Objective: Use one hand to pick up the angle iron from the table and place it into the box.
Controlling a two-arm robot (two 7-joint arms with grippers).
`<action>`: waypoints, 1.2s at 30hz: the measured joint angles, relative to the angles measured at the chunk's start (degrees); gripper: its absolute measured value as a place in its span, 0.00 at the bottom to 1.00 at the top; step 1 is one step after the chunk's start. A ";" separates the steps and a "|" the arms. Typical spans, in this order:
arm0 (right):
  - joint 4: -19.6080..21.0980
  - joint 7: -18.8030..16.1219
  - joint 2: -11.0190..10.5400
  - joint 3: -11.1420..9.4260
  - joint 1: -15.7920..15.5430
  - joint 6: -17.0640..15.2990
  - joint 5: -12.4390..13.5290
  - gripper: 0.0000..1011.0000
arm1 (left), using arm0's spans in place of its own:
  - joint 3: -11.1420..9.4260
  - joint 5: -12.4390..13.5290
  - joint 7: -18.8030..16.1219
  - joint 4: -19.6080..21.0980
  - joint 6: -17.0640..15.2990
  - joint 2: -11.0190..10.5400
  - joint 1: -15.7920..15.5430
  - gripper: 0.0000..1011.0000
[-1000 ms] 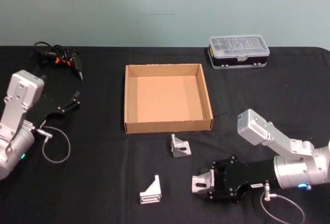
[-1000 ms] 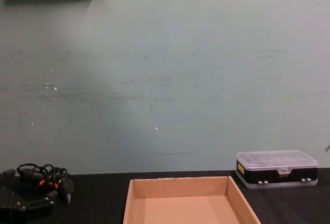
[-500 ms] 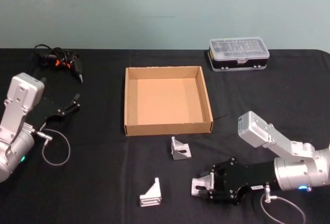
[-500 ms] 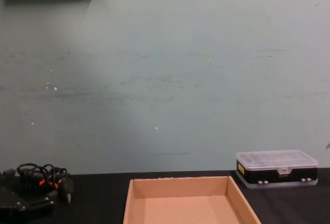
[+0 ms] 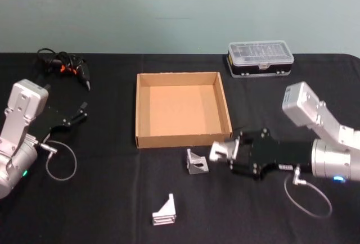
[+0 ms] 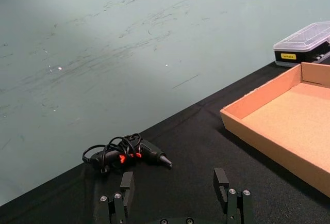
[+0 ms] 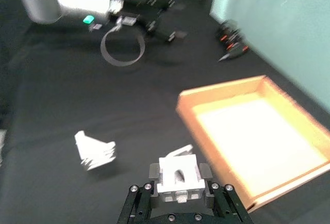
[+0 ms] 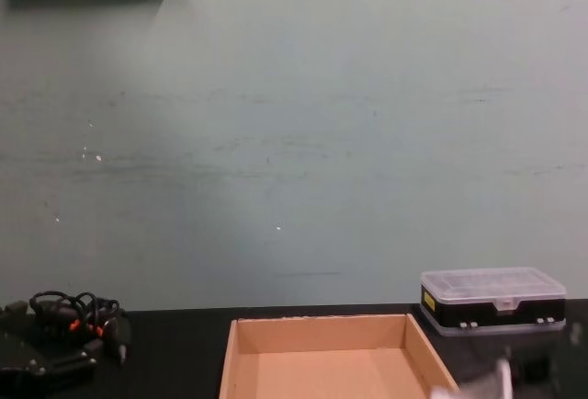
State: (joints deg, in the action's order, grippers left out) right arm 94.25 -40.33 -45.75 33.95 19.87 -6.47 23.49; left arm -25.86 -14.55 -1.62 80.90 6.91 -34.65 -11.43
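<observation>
My right gripper (image 5: 222, 151) is shut on a silver angle iron (image 5: 218, 150), held above the table (image 5: 112, 199) just off the front right corner of the tan box (image 5: 183, 139). In the right wrist view the angle iron (image 7: 178, 177) sits between the jaws of the right gripper (image 7: 178, 182), with the box (image 7: 242, 87) ahead of it. Two more angle irons lie on the table, one (image 5: 196, 161) in front of the box and one (image 5: 163, 210) nearer the front edge. My left gripper (image 5: 79, 112) rests open at the far left, away from them.
A black plastic case with a clear lid (image 5: 260, 57) stands behind the box at the right. A black tool with an orange-marked cable (image 5: 64, 65) lies at the back left. A loose cable loop (image 5: 59, 162) hangs by the left arm.
My right gripper has risen from the front of the table and moved back toward the box's front right corner, carrying an angle iron. The left arm has stayed put.
</observation>
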 joint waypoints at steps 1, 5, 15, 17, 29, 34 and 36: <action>0.16 0.51 0.22 -0.38 -0.02 0.12 0.00 0.45 | 0.00 0.00 0.00 0.00 0.00 0.00 0.00 1.00; 0.34 2.86 1.63 -1.87 0.34 0.49 -0.48 0.45 | 0.00 0.00 0.00 0.00 0.00 0.00 0.00 1.00; -4.12 7.58 7.69 -3.72 3.21 0.24 -2.58 0.45 | 0.00 0.00 0.00 0.00 0.00 0.00 0.00 1.00; -6.72 8.26 9.79 -3.98 4.32 -0.22 -2.79 0.45 | 0.00 0.00 0.00 0.00 0.00 0.00 0.00 1.00; -17.25 6.62 16.50 -3.33 8.86 -3.51 -1.76 0.45 | 0.00 0.00 0.00 0.00 0.00 0.00 0.00 1.00; -21.45 5.17 18.54 -2.10 10.59 -4.97 -1.31 0.45 | 0.00 0.00 0.00 0.00 0.00 0.00 0.00 1.00; -22.55 5.03 18.99 -1.78 10.96 -5.29 -1.32 0.45 | 0.00 0.00 0.00 0.00 0.00 0.00 0.00 1.00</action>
State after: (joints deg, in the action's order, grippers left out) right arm 71.70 -35.30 -26.76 32.16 30.83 -11.76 22.17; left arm -25.86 -14.55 -1.62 80.90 6.91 -34.64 -11.43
